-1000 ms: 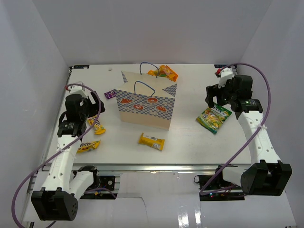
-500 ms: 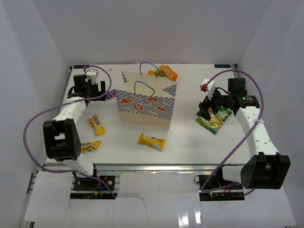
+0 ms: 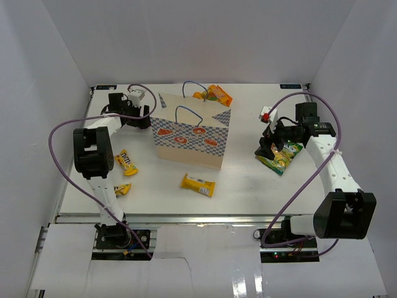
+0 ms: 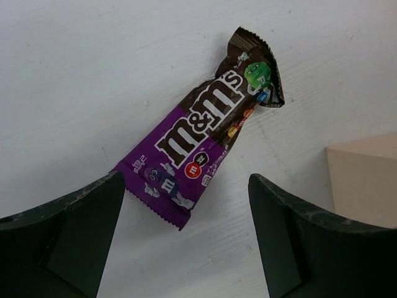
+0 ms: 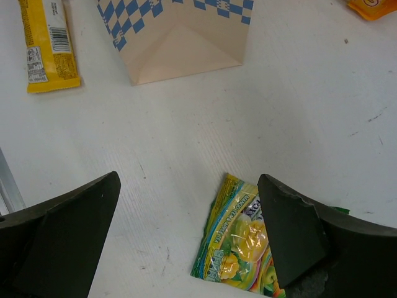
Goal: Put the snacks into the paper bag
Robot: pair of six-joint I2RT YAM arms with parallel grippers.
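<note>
The paper bag (image 3: 189, 136) stands upright mid-table. My left gripper (image 3: 144, 119) is open by the bag's left side. In the left wrist view the gripper (image 4: 186, 248) hovers over the purple packet (image 4: 208, 124), which lies flat just ahead of the jaws, with the bag's corner (image 4: 366, 180) to the right. My right gripper (image 3: 268, 144) is open over the green-yellow pouch (image 3: 282, 158). In the right wrist view the pouch (image 5: 239, 242) lies between the open fingers, close to the right one, and the gripper (image 5: 186, 242) holds nothing.
An orange pouch (image 3: 214, 94) lies behind the bag. A yellow bar (image 3: 198, 184) lies in front of it, also in the right wrist view (image 5: 46, 43). Two yellow packets (image 3: 126, 161) (image 3: 121, 188) lie at the left. White walls enclose the table.
My left arm has swung back and right until its gripper is over the purple packet beside the bag. My right gripper has come down and left over the green-yellow pouch.
</note>
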